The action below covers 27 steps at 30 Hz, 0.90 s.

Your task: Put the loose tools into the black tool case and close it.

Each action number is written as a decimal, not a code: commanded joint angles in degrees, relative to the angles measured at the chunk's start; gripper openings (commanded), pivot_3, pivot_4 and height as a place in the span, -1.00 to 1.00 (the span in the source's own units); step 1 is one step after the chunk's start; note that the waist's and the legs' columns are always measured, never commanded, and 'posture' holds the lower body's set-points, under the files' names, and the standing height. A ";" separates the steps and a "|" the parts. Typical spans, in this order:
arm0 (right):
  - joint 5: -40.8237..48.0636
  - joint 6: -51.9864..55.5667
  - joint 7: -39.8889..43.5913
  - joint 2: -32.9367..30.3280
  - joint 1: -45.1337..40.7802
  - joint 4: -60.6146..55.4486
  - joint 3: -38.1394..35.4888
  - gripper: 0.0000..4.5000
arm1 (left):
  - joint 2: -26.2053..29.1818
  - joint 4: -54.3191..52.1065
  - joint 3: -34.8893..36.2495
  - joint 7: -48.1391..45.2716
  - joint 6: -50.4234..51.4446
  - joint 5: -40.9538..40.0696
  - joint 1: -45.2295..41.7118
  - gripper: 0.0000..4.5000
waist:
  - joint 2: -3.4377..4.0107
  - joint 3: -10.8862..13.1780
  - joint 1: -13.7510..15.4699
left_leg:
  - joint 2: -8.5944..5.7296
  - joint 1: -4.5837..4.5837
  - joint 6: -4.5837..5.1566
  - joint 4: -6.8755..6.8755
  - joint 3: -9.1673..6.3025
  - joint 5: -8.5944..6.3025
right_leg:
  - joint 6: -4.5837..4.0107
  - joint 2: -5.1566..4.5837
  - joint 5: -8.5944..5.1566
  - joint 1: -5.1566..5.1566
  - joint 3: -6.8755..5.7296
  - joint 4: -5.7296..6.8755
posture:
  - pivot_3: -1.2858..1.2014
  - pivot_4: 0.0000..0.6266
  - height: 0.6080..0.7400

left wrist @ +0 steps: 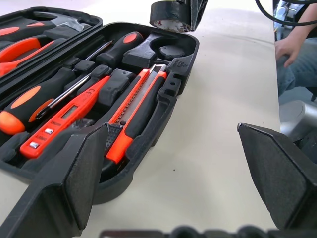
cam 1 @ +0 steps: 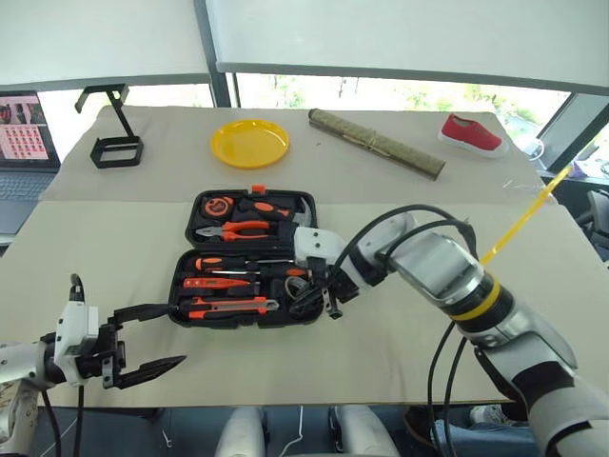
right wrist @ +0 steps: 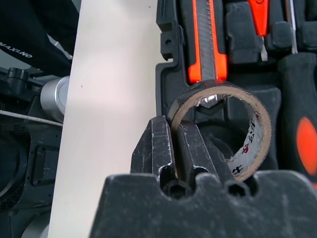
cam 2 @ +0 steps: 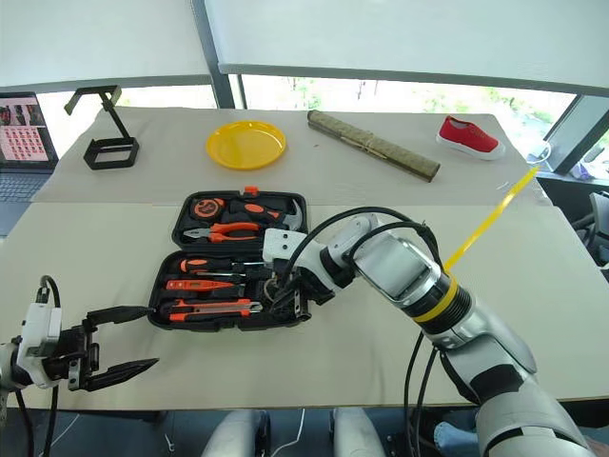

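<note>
The black tool case (cam 1: 186, 262) lies open in the middle of the table. Its near half holds two screwdrivers (cam 1: 233, 263), a slim orange tester pen (cam 1: 219, 283) and an orange-black utility knife (cam 1: 228, 306). My right gripper (right wrist: 173, 124) is shut on the wall of the dark tape roll (right wrist: 262, 129). It holds the roll just above the near right corner of the case (left wrist: 185, 47), over a round recess. My left gripper (cam 1: 143, 338) hangs open and holds nothing, off the case's near left corner; its fingers (left wrist: 84, 168) frame bare table beside the case.
The far half of the case holds pliers (cam 1: 233, 229) and a tape measure (cam 1: 221, 205). At the back stand a wire stand (cam 1: 114, 143), a yellow plate (cam 1: 249, 143), a rolled mat (cam 1: 376, 143) and a red shoe (cam 1: 471, 133). A laptop (cam 1: 24, 143) sits far left. A person's hand (left wrist: 290, 47) is beyond the table.
</note>
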 commanded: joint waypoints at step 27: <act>6.64 -2.63 10.66 -7.53 -2.64 -0.07 -2.87 0.42 | -1.54 -0.83 2.32 11.21 7.44 -1.43 -1.60 1.00 | 0.00 0.03 0.02 | 0.02 -0.02 0.01 0.00 -0.10 0.00 | 0.00 0.02 0.00 -0.02 -0.03 -0.01 | 0.03 -0.52 1.00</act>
